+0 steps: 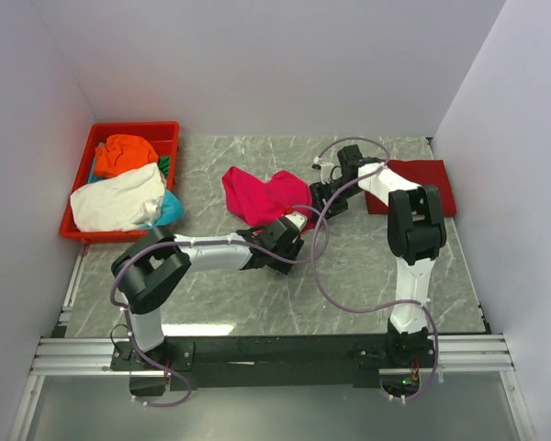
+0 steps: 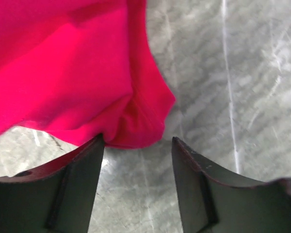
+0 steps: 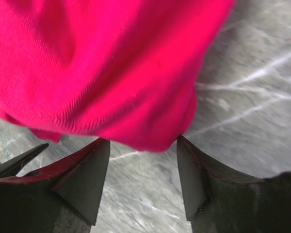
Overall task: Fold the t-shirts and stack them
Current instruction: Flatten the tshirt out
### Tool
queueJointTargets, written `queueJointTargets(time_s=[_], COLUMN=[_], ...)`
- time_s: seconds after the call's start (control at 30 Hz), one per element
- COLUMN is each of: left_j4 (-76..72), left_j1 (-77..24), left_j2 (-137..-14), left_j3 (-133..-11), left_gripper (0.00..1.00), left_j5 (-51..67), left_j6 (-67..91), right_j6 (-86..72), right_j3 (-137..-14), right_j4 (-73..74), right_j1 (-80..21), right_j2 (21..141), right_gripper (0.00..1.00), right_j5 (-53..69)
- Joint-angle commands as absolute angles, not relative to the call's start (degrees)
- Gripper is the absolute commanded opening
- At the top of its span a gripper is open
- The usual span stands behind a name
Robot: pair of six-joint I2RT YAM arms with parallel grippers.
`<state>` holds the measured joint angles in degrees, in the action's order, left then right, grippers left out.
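A crumpled bright pink-red t-shirt (image 1: 257, 196) lies mid-table. My left gripper (image 1: 297, 220) is open at its near right edge; in the left wrist view the cloth's corner (image 2: 136, 131) sits just ahead of the open gripper (image 2: 137, 143). My right gripper (image 1: 314, 190) is open at the shirt's right edge; in the right wrist view the cloth (image 3: 111, 73) hangs just beyond the gripper (image 3: 143, 141), its edge reaching between the jaws. A darker red folded shirt (image 1: 427, 184) lies at the right. Orange (image 1: 124, 153), white (image 1: 118, 198) and teal (image 1: 170, 209) shirts fill the red tray (image 1: 142, 130).
The red plastic tray stands at the far left by the left wall. Purple cables (image 1: 326, 276) loop from both arms over the marble table (image 1: 349, 276). White walls close in on the left, back and right.
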<state>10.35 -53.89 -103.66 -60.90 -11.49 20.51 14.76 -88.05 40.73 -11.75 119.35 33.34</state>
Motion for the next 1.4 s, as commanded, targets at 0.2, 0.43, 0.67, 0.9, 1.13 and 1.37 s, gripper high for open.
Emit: queueJointTargets(time_s=[0.2,0.43,0.67,0.9,1.13,1.37], left_j4=[9.3,8.6,8.0,14.5,15.6,9.6], left_j1=[-54.1,-54.1,-54.1,-56.4,-60.3,-60.6], left_j2=[-105.9,-105.7,-90.6,-83.9,-80.0,-68.0], left_j3=[-64.0,-66.3,-70.2,-87.1,-100.2,-86.1], left_gripper=[0.51,0.06,0.01,0.0,0.0,0.01], left_j5=[-20.8,-18.9,-3.6,11.5,17.9,6.7], left_j6=[23.9,22.2,17.2,14.7,17.7,19.9], right_j6=[13.0,14.1,20.6,21.1,17.3,13.4], right_j3=[-91.5,-90.5,-92.7,-105.8,-117.9,-120.6], right_j4=[41.4,41.7,46.4,49.3,45.4,45.4], right_j1=[-12.5,-12.5,-10.7,-5.5,-5.0,-9.7], right_j2=[121.2,114.5,93.3,78.8,73.0,83.3], right_gripper=[0.38,0.0,0.0,0.0,0.0,0.0], right_j5=[31.6,29.6,24.4,25.8,26.3,34.4])
